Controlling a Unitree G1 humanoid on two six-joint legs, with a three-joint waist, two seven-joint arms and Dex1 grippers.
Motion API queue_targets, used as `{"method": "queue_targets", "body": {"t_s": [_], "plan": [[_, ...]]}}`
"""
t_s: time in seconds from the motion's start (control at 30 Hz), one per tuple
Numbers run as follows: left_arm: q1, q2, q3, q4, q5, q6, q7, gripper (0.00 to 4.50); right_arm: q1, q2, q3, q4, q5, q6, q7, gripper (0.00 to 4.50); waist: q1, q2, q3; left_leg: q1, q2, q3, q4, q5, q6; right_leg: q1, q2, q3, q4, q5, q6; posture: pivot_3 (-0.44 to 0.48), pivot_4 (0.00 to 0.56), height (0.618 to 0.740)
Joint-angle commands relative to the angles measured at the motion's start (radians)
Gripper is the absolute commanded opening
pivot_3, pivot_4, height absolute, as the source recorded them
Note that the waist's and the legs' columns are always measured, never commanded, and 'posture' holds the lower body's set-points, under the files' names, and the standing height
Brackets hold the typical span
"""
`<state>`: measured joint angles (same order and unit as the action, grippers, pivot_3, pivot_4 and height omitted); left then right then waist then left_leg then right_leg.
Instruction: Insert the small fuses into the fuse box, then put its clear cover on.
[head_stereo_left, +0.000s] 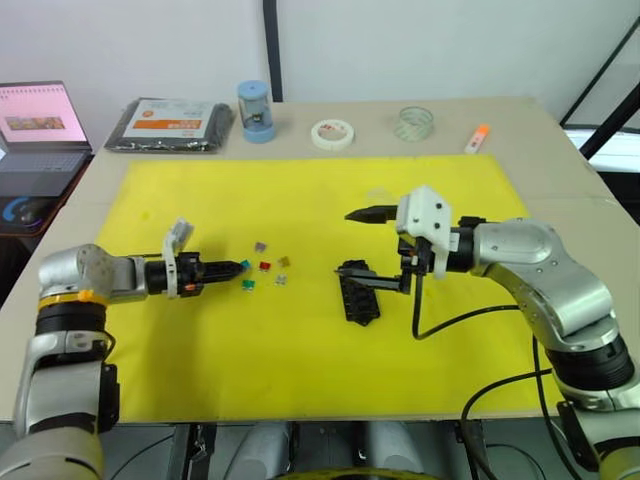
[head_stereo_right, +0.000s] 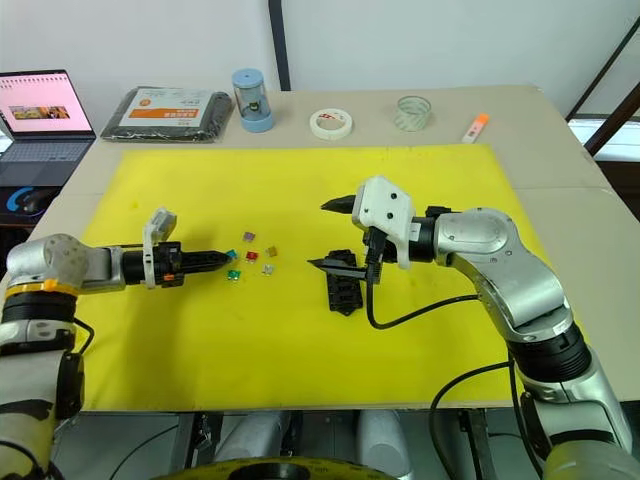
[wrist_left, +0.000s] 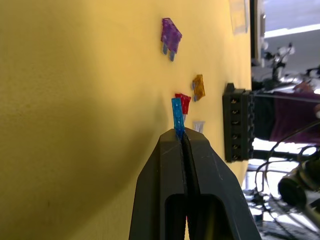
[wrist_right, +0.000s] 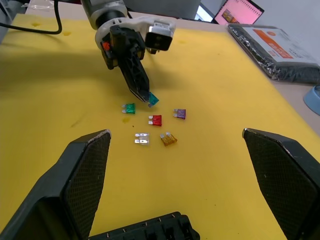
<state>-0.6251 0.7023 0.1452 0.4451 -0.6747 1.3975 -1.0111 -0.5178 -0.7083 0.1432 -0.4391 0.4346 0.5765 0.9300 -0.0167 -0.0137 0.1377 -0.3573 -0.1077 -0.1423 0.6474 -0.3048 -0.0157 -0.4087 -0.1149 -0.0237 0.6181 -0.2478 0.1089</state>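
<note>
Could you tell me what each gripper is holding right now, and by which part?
The left gripper pinches a teal fuse by one end. The right gripper is open, holding nothing.

Both arms are rounded silver-grey metal shells with black joints between the segments. The left arm (head_stereo_left: 85, 275) carries a thin orange ring near its black elbow band and a white block on the wrist. The right arm (head_stereo_left: 540, 270) ends in a chunky white housing, with a black cable looping down from it toward six o'clock. The left gripper (head_stereo_left: 232, 267) has narrow, tapered black fingers; the right gripper (wrist_right: 180, 185) has broad black fingers with cross-hatched textured pads.
</note>
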Motion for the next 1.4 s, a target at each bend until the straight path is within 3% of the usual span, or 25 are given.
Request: {"method": "queue_targets", "body": {"t_s": [0.03,0.17,0.33,0.47,0.5,0.67,0.73,0.83,1.4], "plan": [[0.034,0.101,-0.033,-0.242,-0.026,-0.1,-0.098,0.01,-0.036,-0.014,-0.032,-0.026,0.044,0.059,0.008,4.5,0.001,0.0,0.0,0.0,0.0,0.0,0.0,0.0,0.0,0.0,0.0,0.0,-0.001,0.0,0.0,0.0,0.15,0.74],[0.075,0.2,-0.115,-0.51,0.023,-0.31,-0.193,0.01,-0.069,-0.067,-0.013,-0.055,0.087,0.198,0.024,4.5,0.01,0.001,0.001,-0.001,0.0,0.0,0.0,0.0,0.0,0.001,-0.002,0.0,-0.003,0.0,-0.001,0.0,0.15,0.74],[0.049,0.207,-0.238,-0.656,0.18,-0.619,-0.21,0.01,-0.146,-0.066,0.026,-0.068,0.102,0.308,0.009,4.5,0.021,0.001,0.001,0.0,0.0,0.0,-0.001,-0.001,0.0,0.002,-0.003,0.0,-0.005,0.0,-0.001,0.0,0.15,0.74],[0.03,0.143,-0.345,-0.679,0.319,-0.855,-0.199,0.0,-0.207,-0.047,0.075,-0.087,0.1,0.377,-0.012,3.53,0.022,0.002,0.001,-0.001,0.0,0.001,-0.001,0.0,0.0,0.002,-0.002,0.0,-0.005,0.001,-0.001,0.0,0.15,0.74],[0.021,0.126,-0.355,-0.674,0.329,-0.87,-0.195,0.0,-0.216,-0.048,0.093,-0.091,0.085,0.381,-0.019,3.22,0.023,0.001,0.001,-0.001,0.0,0.001,-0.001,-0.001,0.0,0.002,-0.002,0.0,-0.005,0.001,-0.001,0.0,0.15,0.74],[0.001,0.096,-0.381,-0.656,0.361,-0.928,-0.22,0.0,-0.232,-0.035,0.138,-0.094,0.059,0.375,-0.04,3.07,0.024,0.001,0.001,-0.002,0.0,0.001,-0.001,-0.001,0.001,0.001,-0.002,-0.001,-0.005,0.001,-0.001,0.0,0.15,0.74],[-0.006,0.089,-0.383,-0.651,0.36,-0.937,-0.229,0.0,-0.236,-0.026,0.159,-0.083,0.034,0.362,-0.053,2.63,0.024,0.001,0.001,-0.001,0.0,0.001,-0.001,-0.001,0.001,0.001,-0.002,-0.001,-0.005,0.001,-0.001,0.0,0.15,0.74],[-0.016,0.081,-0.386,-0.643,0.37,-0.957,-0.245,0.0,-0.24,-0.013,0.189,-0.075,-0.004,0.346,-0.069,1.61,0.024,0.001,0.001,-0.002,0.0,0.001,0.0,-0.001,0.001,0.001,-0.001,-0.001,-0.005,0.001,-0.001,0.0,0.15,0.74],[-0.023,0.057,-0.391,-0.662,0.39,-0.988,-0.258,0.0,-0.242,0.063,0.223,-0.049,-0.055,0.346,-0.096,1.61,0.022,0.001,0.001,-0.001,0.0,0.001,0.0,-0.001,0.001,0.001,0.001,-0.002,-0.004,0.001,-0.001,0.0,0.15,0.74]]}}
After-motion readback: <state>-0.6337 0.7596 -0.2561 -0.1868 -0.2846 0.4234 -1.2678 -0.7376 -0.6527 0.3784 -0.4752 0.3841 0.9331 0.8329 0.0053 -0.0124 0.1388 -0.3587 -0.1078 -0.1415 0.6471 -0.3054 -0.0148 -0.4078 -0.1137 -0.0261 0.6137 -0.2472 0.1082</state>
